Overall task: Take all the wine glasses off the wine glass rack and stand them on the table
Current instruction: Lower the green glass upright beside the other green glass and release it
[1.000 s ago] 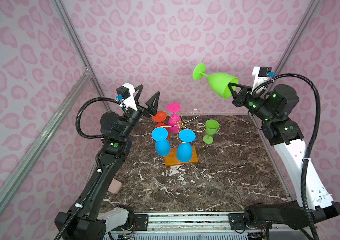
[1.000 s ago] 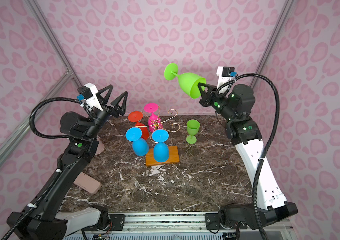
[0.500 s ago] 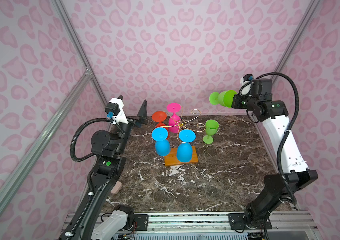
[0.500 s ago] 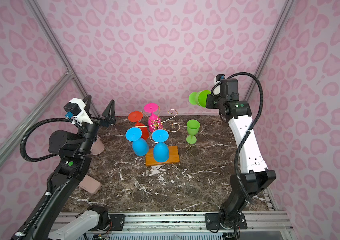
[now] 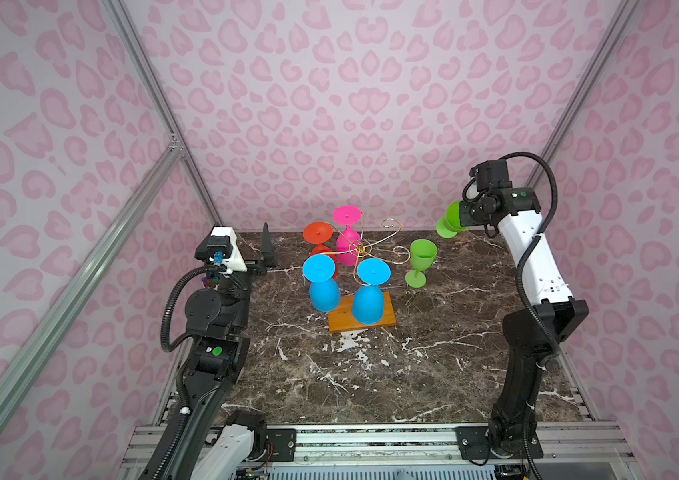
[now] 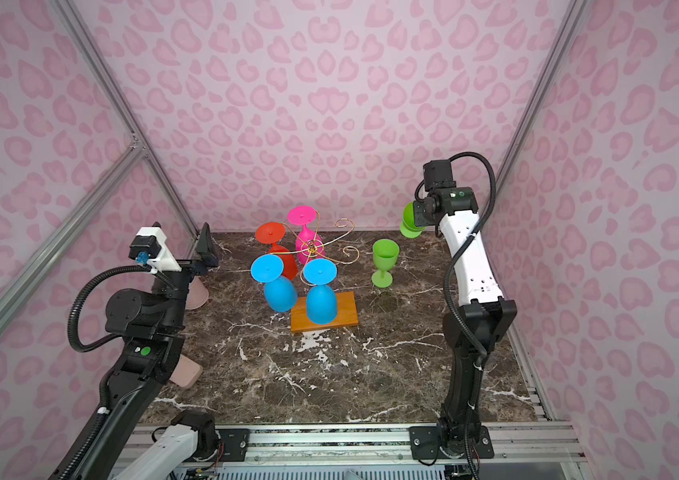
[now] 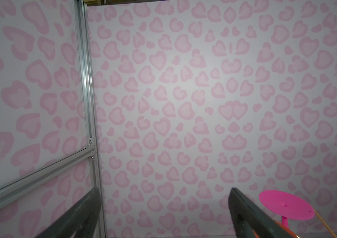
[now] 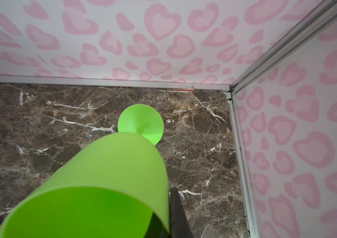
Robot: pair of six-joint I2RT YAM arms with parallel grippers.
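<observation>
Right claw (image 5: 465,215) clamped on rim of green glass (image 5: 450,222), far right corner. Left claw (image 7: 163,199) spread wide, empty, far left. Rack (image 5: 360,248) stands mid-table, toward far side, well apart from held glass.

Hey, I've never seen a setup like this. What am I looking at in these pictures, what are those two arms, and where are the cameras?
These are two robot arms mounted at the near edge of a marble table, inside pink-patterned walls. Two pictures look down from above, side by side, showing nearly the same scene. The other two come from a camera on each arm's wrist.

In the middle stands a wine glass rack: gold wire on a wooden base. Two blue glasses, a pink glass and an orange-red glass hang on it upside down. An upright green glass stands beside it.

The right gripper is shut on the rim of a tilted green glass near the back right corner. The left gripper is open and empty, facing the back wall.
</observation>
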